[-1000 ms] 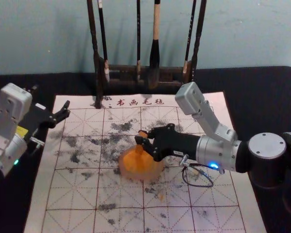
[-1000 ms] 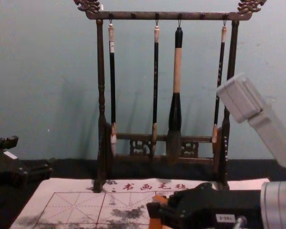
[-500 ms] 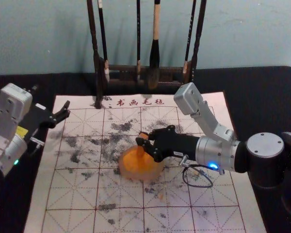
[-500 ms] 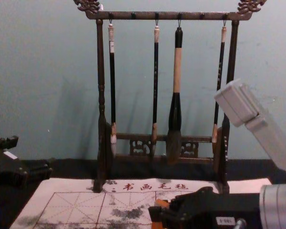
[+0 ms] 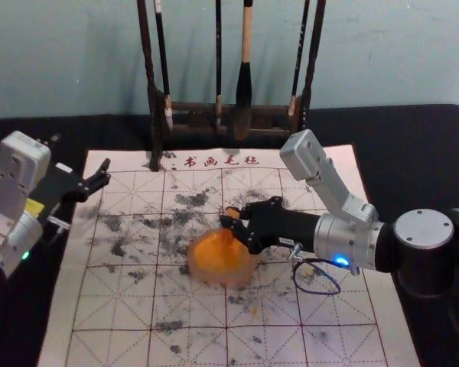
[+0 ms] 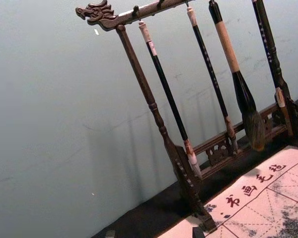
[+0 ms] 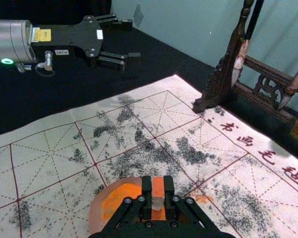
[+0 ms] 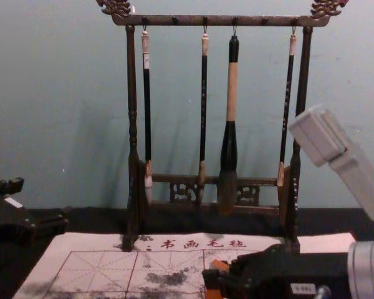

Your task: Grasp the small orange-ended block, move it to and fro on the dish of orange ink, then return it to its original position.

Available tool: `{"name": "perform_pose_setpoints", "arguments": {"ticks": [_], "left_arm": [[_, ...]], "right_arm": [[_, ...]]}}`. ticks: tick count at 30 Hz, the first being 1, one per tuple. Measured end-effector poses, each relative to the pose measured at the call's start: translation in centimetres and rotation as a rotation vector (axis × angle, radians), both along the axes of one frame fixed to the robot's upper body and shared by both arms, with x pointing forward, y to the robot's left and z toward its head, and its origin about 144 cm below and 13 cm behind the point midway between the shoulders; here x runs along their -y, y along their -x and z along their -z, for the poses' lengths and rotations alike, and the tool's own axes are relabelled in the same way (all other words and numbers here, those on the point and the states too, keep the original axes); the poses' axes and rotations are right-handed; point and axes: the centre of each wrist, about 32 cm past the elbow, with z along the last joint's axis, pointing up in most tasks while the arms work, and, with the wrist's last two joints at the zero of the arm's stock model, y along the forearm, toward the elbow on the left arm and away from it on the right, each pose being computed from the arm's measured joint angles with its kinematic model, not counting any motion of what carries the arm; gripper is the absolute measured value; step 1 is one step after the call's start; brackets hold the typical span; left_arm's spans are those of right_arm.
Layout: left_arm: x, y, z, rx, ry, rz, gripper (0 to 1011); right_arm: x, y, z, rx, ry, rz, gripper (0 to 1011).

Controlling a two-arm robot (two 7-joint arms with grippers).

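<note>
Two grippers flank the work in the head view. We find the small oblong block with orange ends [image 5: 231, 212], perhaps wood or plastic, roughly upright at the round, translucent dish of orange ink [image 5: 249, 271]; whether its foot touches the ink we cannot tell. We judge it light and stiff, unlikely to break, but slippery where wet, and best taken by its flat sides, above the inked end. The right gripper [image 5: 236, 220] grasps it from the side. At the sheet's far corner, the black left gripper [image 5: 81, 154] is idle, its fingers parted and holding nothing.

Right wrist view: we see the block's pale middle and orange upper end pinched between two black fingers, which stand only its width apart. A firm, even grip should suit the to-and-fro strokes; a loose one could let it pivot.

Left wrist view: the left gripper's tips are spread before the dark carved wooden brush rack [image 6: 181, 163].

Chest view: we note the block at the right gripper's tips, low in front of the red-gridded pale sheet [image 8: 100, 268].
</note>
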Motion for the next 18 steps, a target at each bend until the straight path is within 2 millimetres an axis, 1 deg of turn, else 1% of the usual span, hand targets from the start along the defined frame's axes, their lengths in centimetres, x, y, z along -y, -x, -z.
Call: {"name": "perform_pose_setpoints", "arguments": {"ticks": [8, 18], "left_arm": [[0.0, 0.0, 0.0, 0.0, 0.0, 0.0, 1001], [0.0, 0.0, 0.0, 0.0, 0.0, 0.0, 1001]], "right_arm": [[0.4, 0.3, -0.1, 0.001, 0.0, -0.007, 129], [0.9, 1.1, -0.1, -0.004, 0.002, -0.023, 129]]}}
